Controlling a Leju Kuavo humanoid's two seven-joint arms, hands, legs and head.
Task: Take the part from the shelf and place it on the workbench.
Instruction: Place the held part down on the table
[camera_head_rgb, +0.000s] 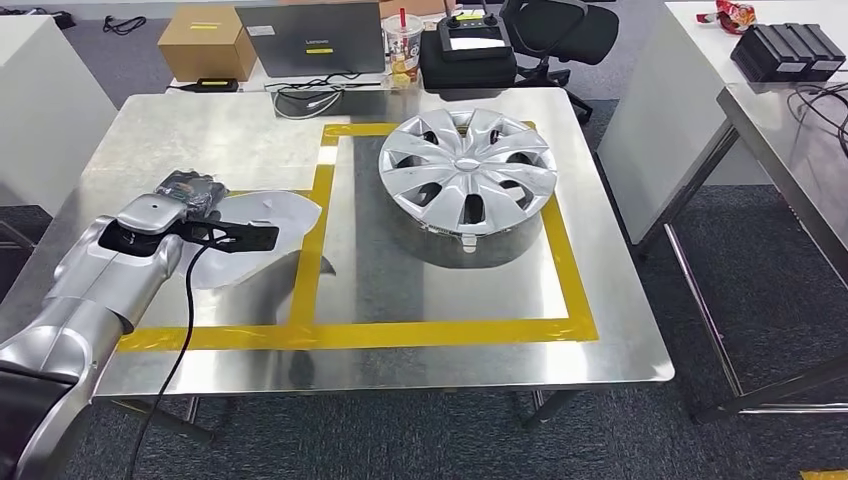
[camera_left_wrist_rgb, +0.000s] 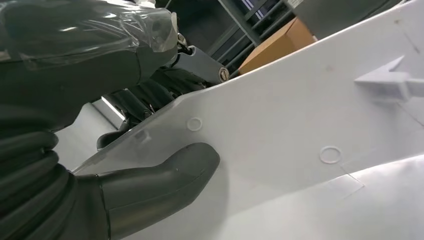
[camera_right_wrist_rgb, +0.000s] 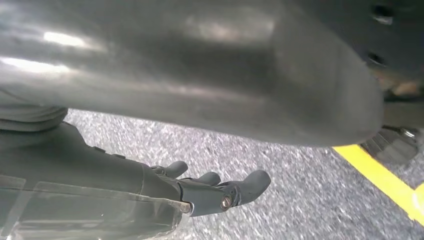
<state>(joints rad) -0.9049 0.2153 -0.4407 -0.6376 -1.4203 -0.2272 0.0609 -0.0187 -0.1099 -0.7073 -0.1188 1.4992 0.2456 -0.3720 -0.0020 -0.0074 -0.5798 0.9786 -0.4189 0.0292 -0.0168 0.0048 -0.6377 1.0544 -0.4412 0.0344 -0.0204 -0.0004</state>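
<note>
At the desk's (camera_head_rgb: 250, 120) left side, the white part (camera_head_rgb: 262, 212) is gripped between the thumb and fingers (camera_left_wrist_rgb: 145, 95) of the left hand (camera_head_rgb: 190, 190), low over the surface. It is best lowered flat before release, left of the hubcap (camera_head_rgb: 468, 170). The right hand (camera_right_wrist_rgb: 200, 190) hangs empty, fingers apart.

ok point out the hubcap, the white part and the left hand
hubcap (camera_head_rgb: 467, 168), head view, centre hub
white part (camera_left_wrist_rgb: 300, 125), left wrist view, flat face
left hand (camera_head_rgb: 190, 192), head view, back of the hand
</note>
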